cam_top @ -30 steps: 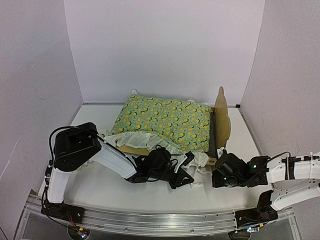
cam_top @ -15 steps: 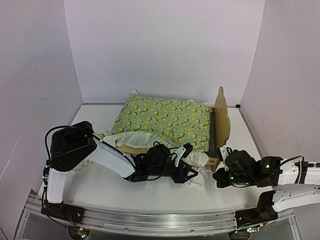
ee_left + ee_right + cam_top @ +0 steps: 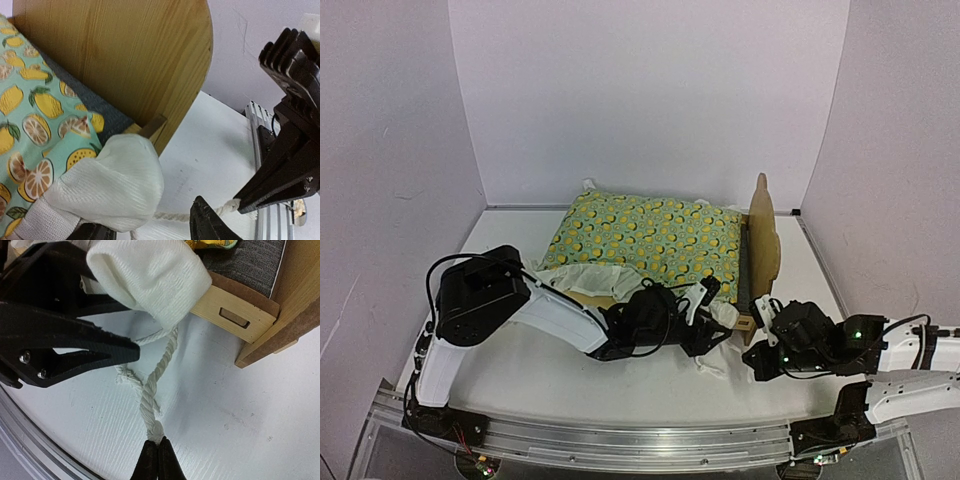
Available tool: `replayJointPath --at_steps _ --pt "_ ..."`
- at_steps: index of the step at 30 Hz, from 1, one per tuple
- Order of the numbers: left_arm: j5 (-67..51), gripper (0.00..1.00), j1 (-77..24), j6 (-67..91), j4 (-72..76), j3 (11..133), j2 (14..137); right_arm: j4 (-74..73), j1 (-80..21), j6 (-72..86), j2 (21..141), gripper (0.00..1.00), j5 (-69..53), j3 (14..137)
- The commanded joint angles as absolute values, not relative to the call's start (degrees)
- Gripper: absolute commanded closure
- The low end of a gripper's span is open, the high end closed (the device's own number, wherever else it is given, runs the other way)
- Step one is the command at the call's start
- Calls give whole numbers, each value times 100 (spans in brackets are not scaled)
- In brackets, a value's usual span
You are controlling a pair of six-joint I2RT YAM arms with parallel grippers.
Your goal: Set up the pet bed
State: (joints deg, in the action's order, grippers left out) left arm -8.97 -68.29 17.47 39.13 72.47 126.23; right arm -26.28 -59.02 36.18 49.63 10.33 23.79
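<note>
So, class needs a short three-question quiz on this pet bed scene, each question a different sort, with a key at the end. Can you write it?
1. True or false: the jaws of the right arm are shut on the end of the white rope.
2. What is printed on the quilt? A) stars B) lemons and orange slices C) plain stripes
3. Fill the gap: the wooden headboard stands on the ___ arm's side of the table.

Key: 1 true; 2 B; 3 right.
</note>
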Motion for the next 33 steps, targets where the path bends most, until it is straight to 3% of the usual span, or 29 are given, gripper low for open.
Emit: replayJointPath --at_steps 1,8,14,16,18,21,23,27,33 --pt "-335 45 -6708 1209 3986 7707 12274 -2413 -5900 3566 4823 100 1041 2417" --pt "966 29 -6495 961 3265 7821 11865 -2418 -5904 3631 4808 100 1192 2474" --pt "-235 20 -6478 1569 3172 6946 10814 -2417 -5898 3656 4830 100 1195 2499" --pt "-686 21 -6481 1761 3181 6700 10593 -2417 -5901 3640 4809 100 1188 2502" --pt "-1245 30 -6505 1787 3196 6547 10576 -2413 -5901 3611 4812 100 1221 2509" --pt "-1699 62 -6673 1699 3230 6445 10851 -2408 -5903 3584 4835 100 1243 2509" --pt "-1541 74 -6843 1577 3329 6444 11090 -2408 -5902 3570 4872 100 1213 2526" --pt "-880 88 -6917 2071 4431 6332 11722 -2383 -5902 3593 4855 100 1163 2501" --pt "-294 93 -6908 2522 4656 7099 12603 -2394 -5905 3635 4675 100 1127 2435"
